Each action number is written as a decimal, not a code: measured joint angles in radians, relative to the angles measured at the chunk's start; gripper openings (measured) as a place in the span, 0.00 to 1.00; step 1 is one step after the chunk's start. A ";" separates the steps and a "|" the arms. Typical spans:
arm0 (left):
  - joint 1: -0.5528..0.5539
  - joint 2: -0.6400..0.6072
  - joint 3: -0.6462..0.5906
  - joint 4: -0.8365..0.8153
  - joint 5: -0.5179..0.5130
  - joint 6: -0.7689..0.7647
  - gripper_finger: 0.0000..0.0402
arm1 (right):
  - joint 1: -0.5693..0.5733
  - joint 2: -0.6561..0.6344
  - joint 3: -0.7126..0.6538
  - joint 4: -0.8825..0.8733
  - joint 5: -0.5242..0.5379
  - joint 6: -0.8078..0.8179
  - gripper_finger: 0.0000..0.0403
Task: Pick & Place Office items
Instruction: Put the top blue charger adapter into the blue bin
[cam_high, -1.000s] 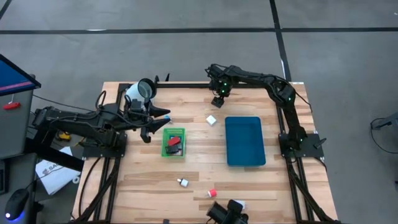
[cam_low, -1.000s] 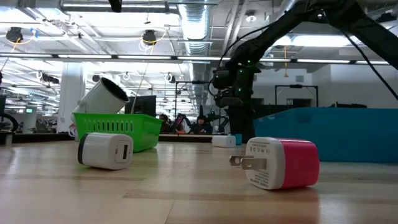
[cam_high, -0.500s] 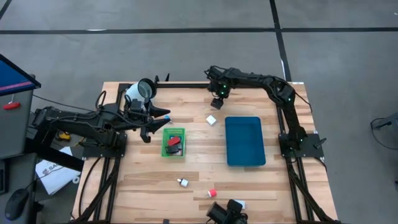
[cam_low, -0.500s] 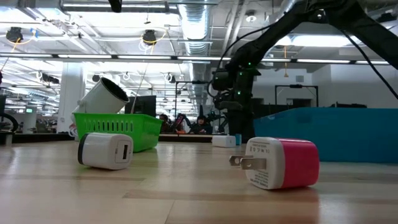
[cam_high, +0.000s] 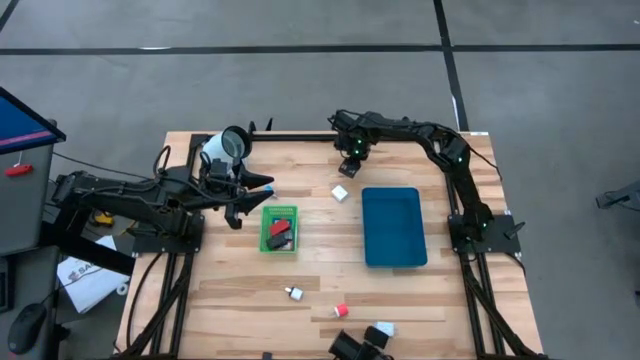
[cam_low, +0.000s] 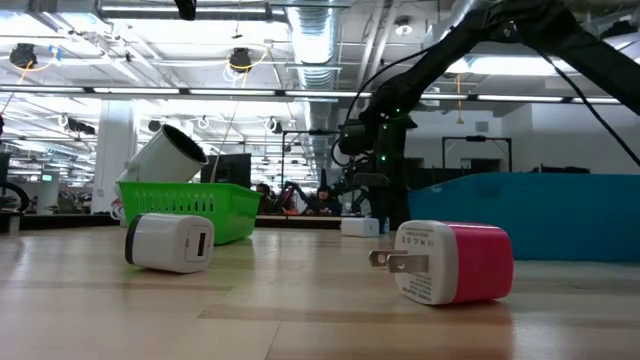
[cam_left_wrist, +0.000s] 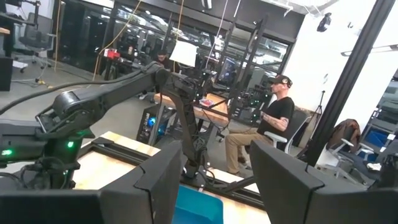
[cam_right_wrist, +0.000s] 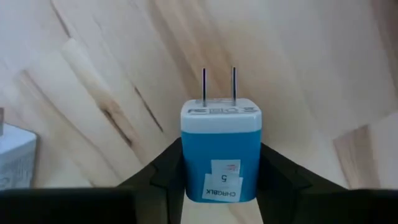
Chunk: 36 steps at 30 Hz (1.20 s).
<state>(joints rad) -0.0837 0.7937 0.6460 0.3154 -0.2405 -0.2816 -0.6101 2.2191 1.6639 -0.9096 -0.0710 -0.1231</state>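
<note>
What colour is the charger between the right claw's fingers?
Blue body with a white end at its two prongs: the charger, best seen in the right wrist view.

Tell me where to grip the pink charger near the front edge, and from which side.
Take the pink charger across its two broad flat sides, coming straight down from above. It lies on its side on the table with its prongs pointing toward the white charger, so keep the gripper on the pink body, clear of the prongs. A black object stands close beside it, at the front edge.
</note>
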 joint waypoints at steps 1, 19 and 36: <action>0.000 0.000 0.000 0.000 0.000 0.000 0.46 | 0.006 -0.004 0.002 -0.002 0.007 0.000 0.34; -0.005 0.000 0.000 -0.015 0.001 0.008 0.46 | 0.120 -0.466 -0.083 -0.294 -0.089 0.108 0.34; -0.014 0.000 0.000 -0.047 0.002 0.013 0.46 | 0.382 -1.017 -0.761 0.032 -0.006 1.231 0.34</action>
<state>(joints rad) -0.0975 0.7937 0.6460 0.2687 -0.2390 -0.2691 -0.2278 1.2019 0.9028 -0.8775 -0.0770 1.1078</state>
